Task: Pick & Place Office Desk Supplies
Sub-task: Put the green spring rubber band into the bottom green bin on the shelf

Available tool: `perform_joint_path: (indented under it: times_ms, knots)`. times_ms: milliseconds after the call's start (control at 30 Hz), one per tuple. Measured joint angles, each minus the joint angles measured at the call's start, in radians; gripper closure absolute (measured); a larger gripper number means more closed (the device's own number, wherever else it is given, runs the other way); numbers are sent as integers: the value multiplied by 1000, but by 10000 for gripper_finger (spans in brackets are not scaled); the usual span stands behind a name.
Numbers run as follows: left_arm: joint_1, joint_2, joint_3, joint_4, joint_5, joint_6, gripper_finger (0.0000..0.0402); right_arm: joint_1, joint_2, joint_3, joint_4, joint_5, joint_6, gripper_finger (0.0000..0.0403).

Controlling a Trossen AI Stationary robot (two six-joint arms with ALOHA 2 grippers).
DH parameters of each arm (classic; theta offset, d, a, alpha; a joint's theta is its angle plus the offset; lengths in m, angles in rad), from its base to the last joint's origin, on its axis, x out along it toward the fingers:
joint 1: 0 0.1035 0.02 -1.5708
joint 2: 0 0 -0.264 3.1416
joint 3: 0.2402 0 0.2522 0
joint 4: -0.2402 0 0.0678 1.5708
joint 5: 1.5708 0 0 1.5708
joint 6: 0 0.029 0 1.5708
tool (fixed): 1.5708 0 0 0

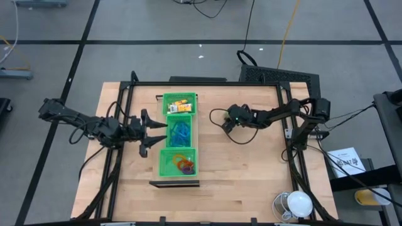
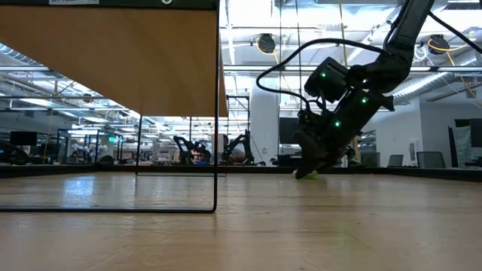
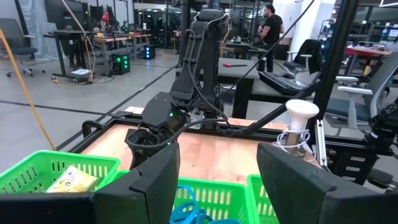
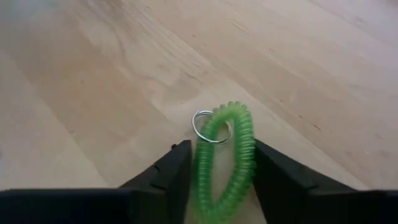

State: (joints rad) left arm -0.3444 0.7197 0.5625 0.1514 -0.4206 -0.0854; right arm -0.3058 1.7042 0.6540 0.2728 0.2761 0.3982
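The right arm reaches in from the table's three o'clock edge, elbow bent, its wrist tipped steeply down so the right gripper (image 1: 225,123) meets the wood just right of centre. Seen from its own wrist, the two dark fingers (image 4: 166,174) sit either side of a green coil loop (image 4: 229,155) with a small metal ring (image 4: 208,126) at its far end. The loop lies between them on the table (image 1: 251,169); the fingers stand narrow and close against the coil, though I cannot tell whether they press it yet. From table height a bit of green shows under the gripper tip (image 2: 310,174).

The left arm comes from nine o'clock, stretched high and nearly level, and the left gripper (image 1: 157,133) hangs at the left wall of the green tray (image 1: 166,168), fingers spread wide and holding nothing. The tray runs twelve to six down the middle: yellow packets (image 1: 179,105) in the far compartment, blue loops (image 1: 180,131) in the middle one, orange and purple loops (image 1: 183,163) in the near one.

Between tray and right gripper lies bare wood. A black metal frame (image 1: 207,83) borders the table on its edges.
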Motion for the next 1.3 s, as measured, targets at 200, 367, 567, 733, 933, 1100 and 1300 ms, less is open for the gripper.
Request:
perform_joint_path:
  times_ms: [200, 367, 567, 733, 933, 1100, 1300]
  knots:
    - [11, 0, 0, 0, 0, -4, 176, -1, 1, 0, -8, -1, -26, 326]
    - [12, 6, 0, 3, 0, -22, 176, -2, 1, -1, 11, -18, -84, 384]
    - [12, 54, -1, 57, -3, -23, 176, 1, -66, -7, 49, -163, -149, 374]
    - [12, 120, -1, 127, -28, -23, 176, -1, -187, -5, 90, -263, -156, 364]
    - [17, 198, -1, 272, -42, -23, 176, 28, -352, -5, 123, -435, -158, 385]
    - [51, 262, 7, 345, 28, -23, 176, 86, -459, -4, 182, -498, -157, 374]
    - [112, 364, 93, 346, 138, -56, 176, 185, -496, -4, 309, -543, -194, 378]
